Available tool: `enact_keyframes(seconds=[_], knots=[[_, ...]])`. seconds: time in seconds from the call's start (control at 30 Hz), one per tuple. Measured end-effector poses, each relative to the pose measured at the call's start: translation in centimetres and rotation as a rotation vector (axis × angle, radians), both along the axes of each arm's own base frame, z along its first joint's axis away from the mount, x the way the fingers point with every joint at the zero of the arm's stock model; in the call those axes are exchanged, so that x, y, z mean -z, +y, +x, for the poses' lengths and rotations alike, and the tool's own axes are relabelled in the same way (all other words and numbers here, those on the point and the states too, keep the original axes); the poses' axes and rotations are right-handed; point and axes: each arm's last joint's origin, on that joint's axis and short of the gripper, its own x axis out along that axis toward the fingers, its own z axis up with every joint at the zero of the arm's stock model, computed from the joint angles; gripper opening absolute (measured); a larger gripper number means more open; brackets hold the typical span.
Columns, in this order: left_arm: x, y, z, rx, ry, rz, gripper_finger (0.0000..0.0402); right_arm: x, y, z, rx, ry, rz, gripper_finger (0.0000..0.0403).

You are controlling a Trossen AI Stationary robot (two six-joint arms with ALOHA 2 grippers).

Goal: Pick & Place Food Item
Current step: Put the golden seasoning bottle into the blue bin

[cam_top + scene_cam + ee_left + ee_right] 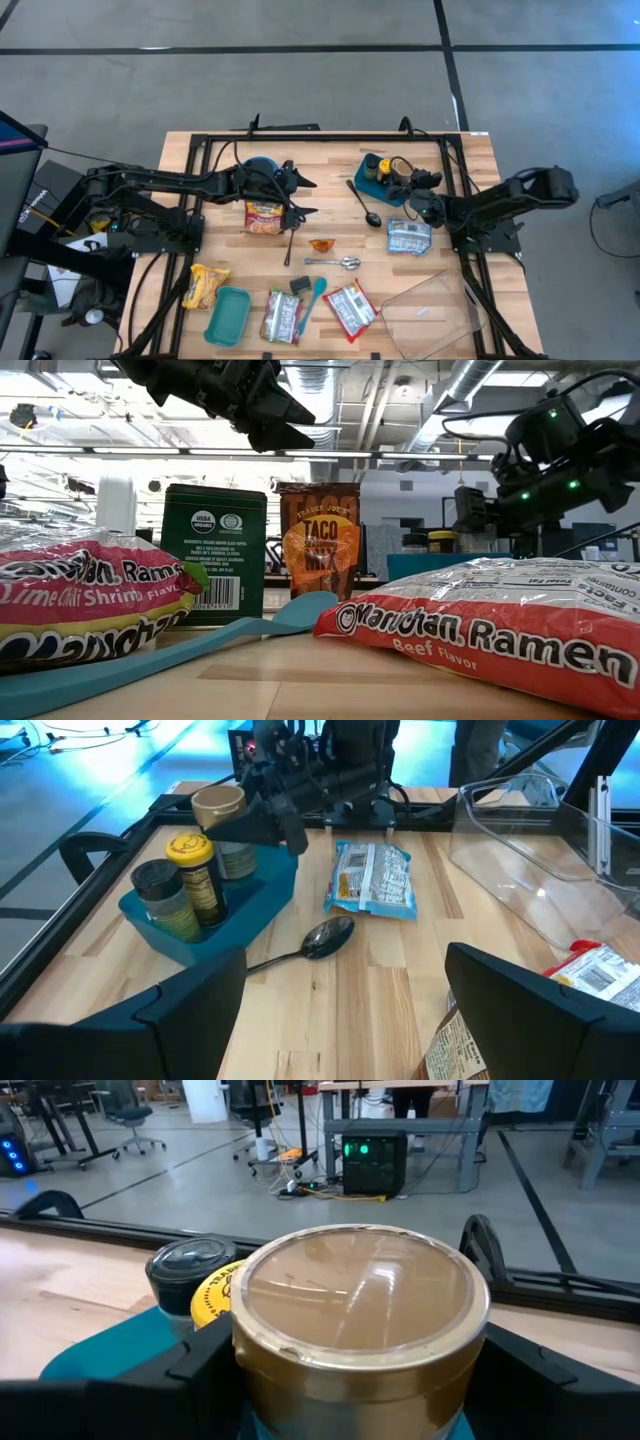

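Observation:
A jar with a gold lid [360, 1295] stands in a blue tray [377, 188] at the far right of the table, with two other jars [185, 885]. My right gripper [413, 188] is shut on it; the gripper also shows in the left wrist view [262, 818]. My left gripper [308, 197] is open and empty, raised over the table's middle next to an orange ramen pack [263, 217]. Its two fingers [190, 1010] frame a black spoon [320, 935] and a blue-white packet [372, 880] lying flat on the table. My right gripper holds the jar by its side wall just under the lid [245, 1380], pinched between the two fingers [200, 1360]. The fingers come level from the table's right side. The jar is upright, and its lower part [238, 860] is still within the blue tray.
Ramen packs [283, 315] [350, 308], a teal spatula [312, 295], a teal container [228, 315] and a yellow bag [205, 285] lie near the front. A clear plastic bin [435, 310] stands front right. A blue bowl [262, 168] is at the back.

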Motion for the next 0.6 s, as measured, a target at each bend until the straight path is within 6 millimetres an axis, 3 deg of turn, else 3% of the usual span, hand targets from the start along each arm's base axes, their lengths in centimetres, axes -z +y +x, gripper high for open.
enact_keyframes(seconds=[0.33,0.6], knots=[[0.0,0.0,0.0,0.000,0.000,0.000,0.0337,1.2,0.0,-0.2,-0.018,0.086,0.015,0.0276],[0.0,0.0,0.0,0.000,0.000,0.000,0.0337,0.9,0.0,0.0,-0.011,0.052,0.008,0.0277]])
